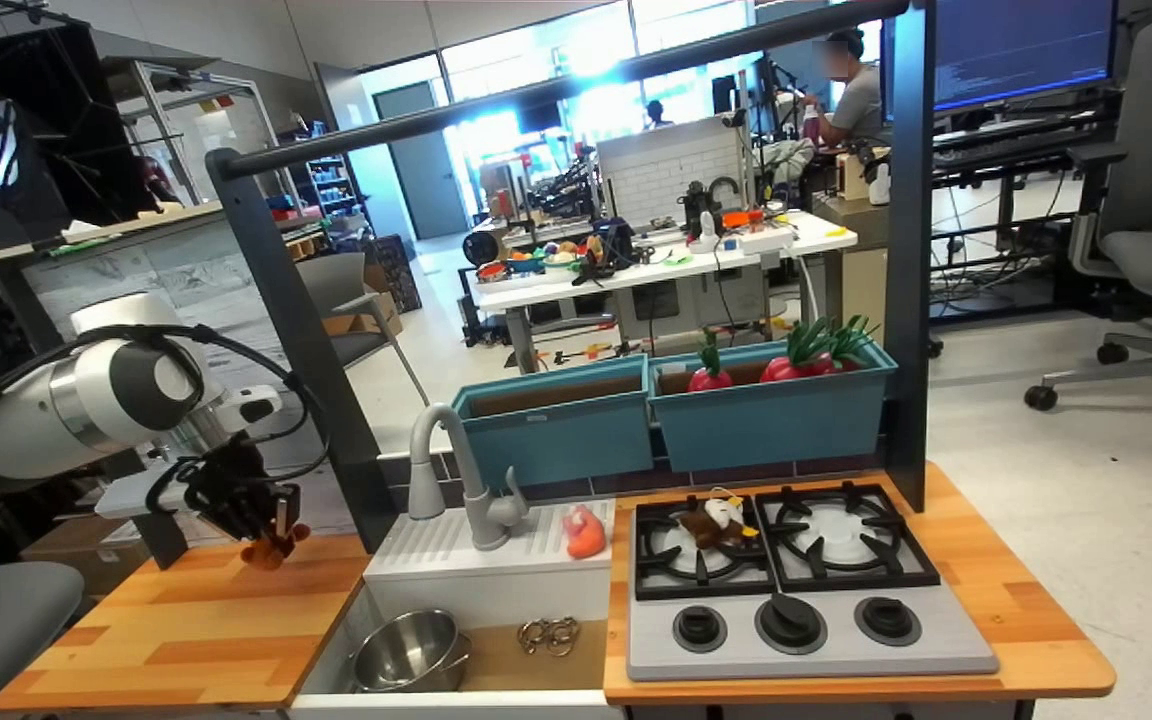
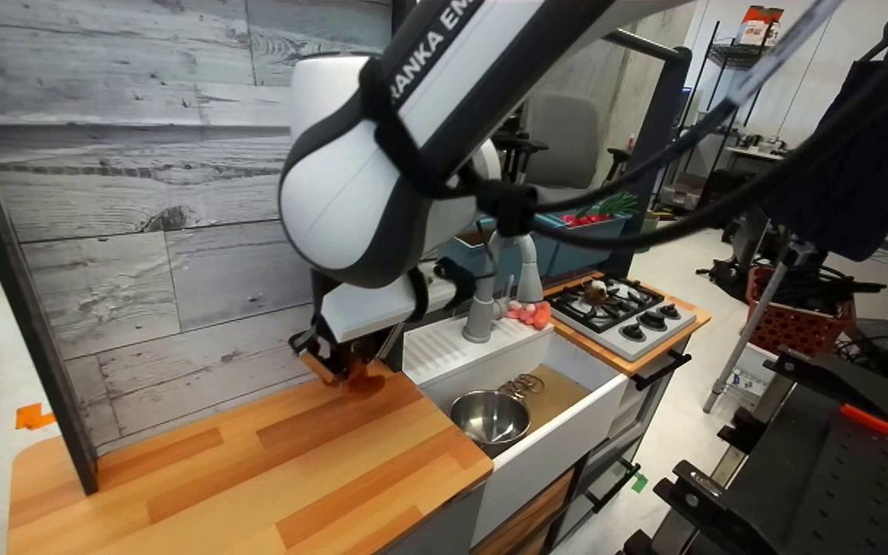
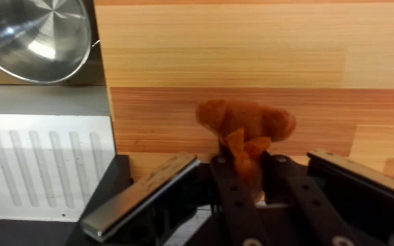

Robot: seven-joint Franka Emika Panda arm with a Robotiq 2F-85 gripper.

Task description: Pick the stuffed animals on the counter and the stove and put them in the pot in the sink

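Light-brown wood, striped darker: the counter (image 2: 259, 493), running along both sides of the sink. White-and-black robot arm (image 2: 351, 193) bends down over one end of it. Pale grey-white sink (image 1: 486, 597) set between that end and the stove (image 1: 739, 642), black grates in a grey frame. Grey faucet (image 1: 481, 490) stands on the ribbed drainboard (image 1: 421, 545). Silver pot (image 1: 411, 650) in the sink, mouth up, toward the arm's end of the counter. Gripper (image 3: 248, 160): fingers clamped on the orange plush toy (image 3: 245, 119), part of it spreading past the tips; low over the wood near the drainboard, contact with it cannot be told. Brown-and-white plush toy (image 1: 706, 525) on the stove grate nearer the sink. Coral-pink plush toy (image 1: 586, 533) on the drainboard, between faucet and stove. Curled metal piece (image 1: 549, 634) beside the pot, detail too small.
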